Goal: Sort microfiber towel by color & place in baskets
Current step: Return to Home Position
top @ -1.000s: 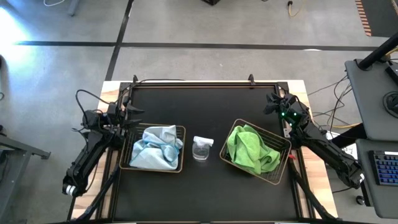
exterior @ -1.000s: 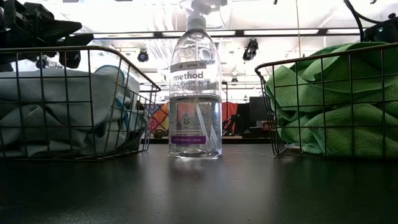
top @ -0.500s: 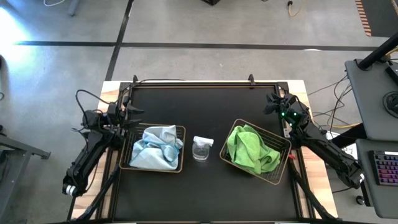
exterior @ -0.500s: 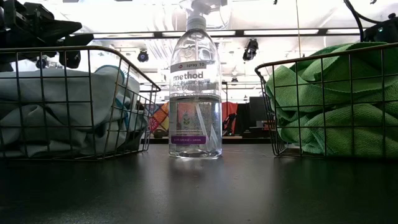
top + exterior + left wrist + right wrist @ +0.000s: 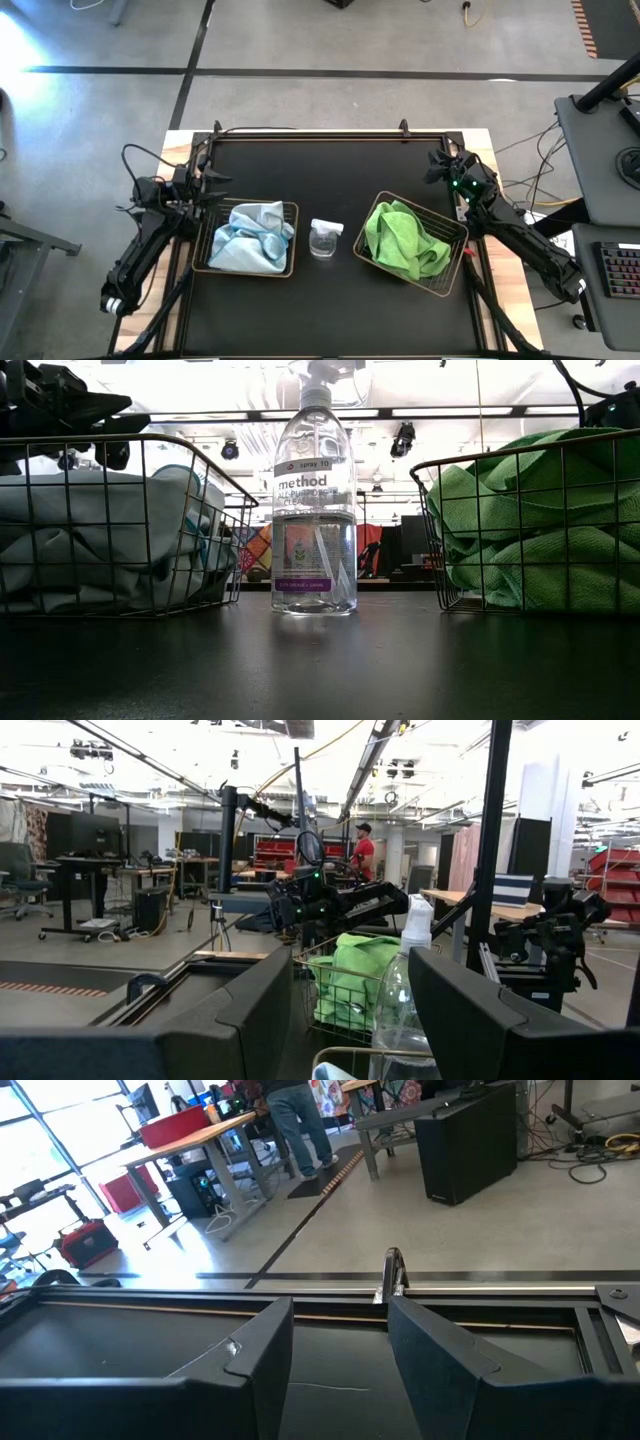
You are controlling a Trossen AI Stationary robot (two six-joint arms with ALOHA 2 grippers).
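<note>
Pale blue microfiber towels [image 5: 250, 238] lie heaped in the left wire basket [image 5: 292, 240], which also shows in the low view [image 5: 150, 440]. Lime green towels [image 5: 403, 240] fill the right basket [image 5: 455, 238], and in the low view the green towels [image 5: 540, 520] rise above the basket's rim. My left gripper [image 5: 210, 188] hovers open at the table's left edge, just beyond the left basket's far left corner. In its own view my left gripper [image 5: 350, 990] has nothing between its fingers. My right gripper [image 5: 437, 166] stands open near the far right corner, and its own view [image 5: 338, 1320] shows the gap bare.
A clear spray bottle [image 5: 324, 238] stands upright between the two baskets, seen close in the low view [image 5: 314, 500]. A raised frame with a clamp post [image 5: 392, 1275] runs along the table's far edge. The black table [image 5: 320, 170] lies bare beyond the baskets. People stand in the room behind.
</note>
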